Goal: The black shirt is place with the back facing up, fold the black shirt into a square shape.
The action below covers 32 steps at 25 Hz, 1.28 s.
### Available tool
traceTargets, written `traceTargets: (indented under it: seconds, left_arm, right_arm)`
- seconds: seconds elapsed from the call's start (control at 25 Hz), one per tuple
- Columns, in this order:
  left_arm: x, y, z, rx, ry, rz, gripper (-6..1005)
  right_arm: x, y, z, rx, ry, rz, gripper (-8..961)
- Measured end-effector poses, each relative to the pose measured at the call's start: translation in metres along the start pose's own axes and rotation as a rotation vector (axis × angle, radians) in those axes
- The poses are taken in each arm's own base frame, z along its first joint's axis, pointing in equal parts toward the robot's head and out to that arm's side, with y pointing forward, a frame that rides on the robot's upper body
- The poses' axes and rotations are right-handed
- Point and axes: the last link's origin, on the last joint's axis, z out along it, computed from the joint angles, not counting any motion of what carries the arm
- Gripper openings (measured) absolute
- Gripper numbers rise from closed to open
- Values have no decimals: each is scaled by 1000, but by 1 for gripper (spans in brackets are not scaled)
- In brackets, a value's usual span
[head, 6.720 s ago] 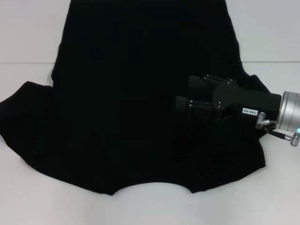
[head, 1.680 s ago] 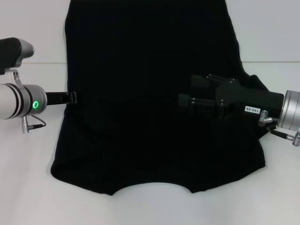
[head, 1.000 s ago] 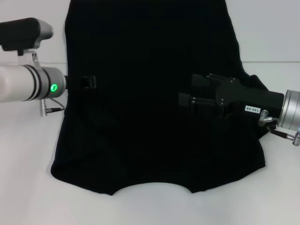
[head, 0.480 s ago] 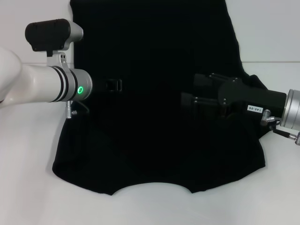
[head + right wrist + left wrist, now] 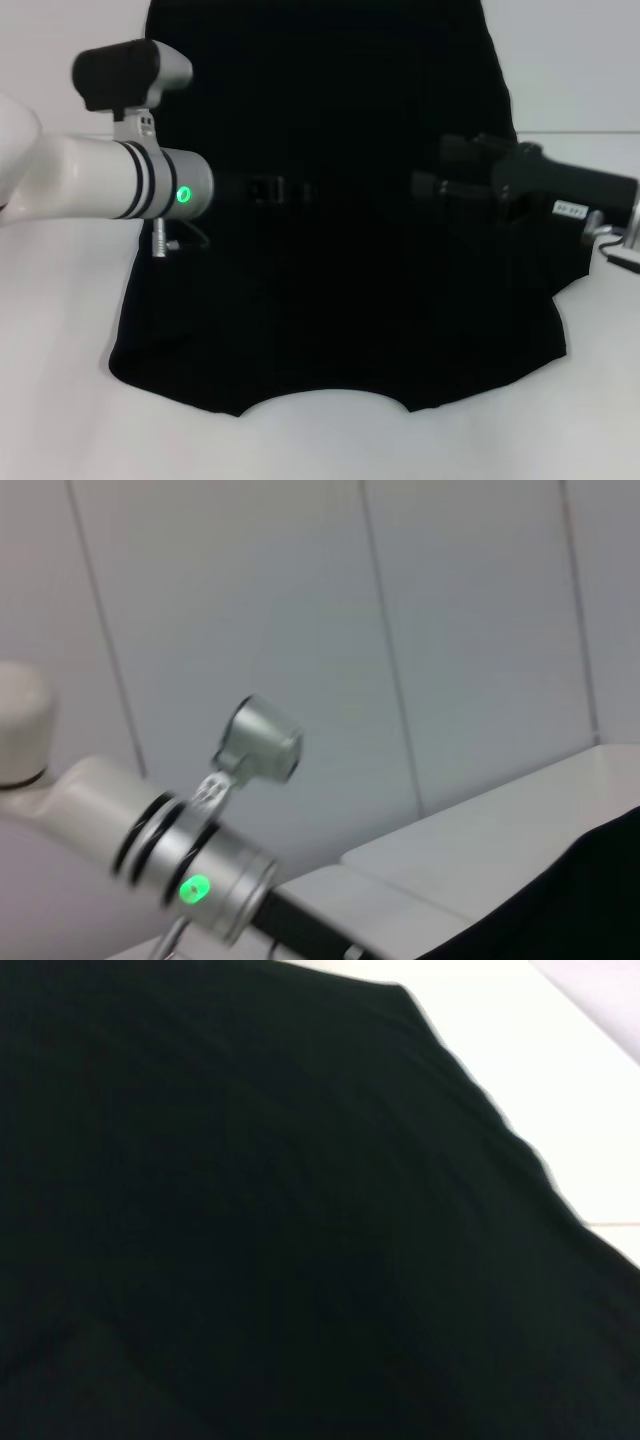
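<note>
White bench (image 5: 60, 400) carries the black shirt (image 5: 330, 300), spread flat over its centre, curved neck edge toward the robot; the left sleeve appears folded in over the body. Left claw (image 5: 300, 189) is extended over the shirt's middle from the left side; black on black, so its opening and any hold on the cloth cannot be determined. Right claw (image 5: 430, 185) reaches in above the shirt's right portion; it is wide open and empty.
</note>
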Motion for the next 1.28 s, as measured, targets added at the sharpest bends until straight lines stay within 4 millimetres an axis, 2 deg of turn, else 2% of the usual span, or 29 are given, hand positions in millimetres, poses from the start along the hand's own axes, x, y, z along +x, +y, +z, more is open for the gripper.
traceTargets:
  seconds: [0.16,0.32,0.48,0.6,0.76,0.92,1.28]
  left_arm:
    - [-6,10,-2,-83,-25,25,610]
    - [-21,24,-12,-245,-62,102,704]
    - [-43,44,-25,-463,-90,281,804]
    - [-61,53,-38,-617,-29,410,892]
    - [-71,53,-48,-691,35,483,893]
    - [-82,50,-60,-743,115,571,892]
    - [-101,37,-71,-727,241,776,887]
  right_arm:
    - [-5,-13,-11,53,9,68,877]
    - [-7,-31,-23,138,49,202,878]
    - [-11,-41,-35,182,92,288,878]
    - [-18,-47,-43,222,131,363,878]
    - [-22,-58,-56,331,253,483,878]
    - [-27,-63,-63,379,288,526,878]
    - [-26,-80,-99,558,410,685,877]
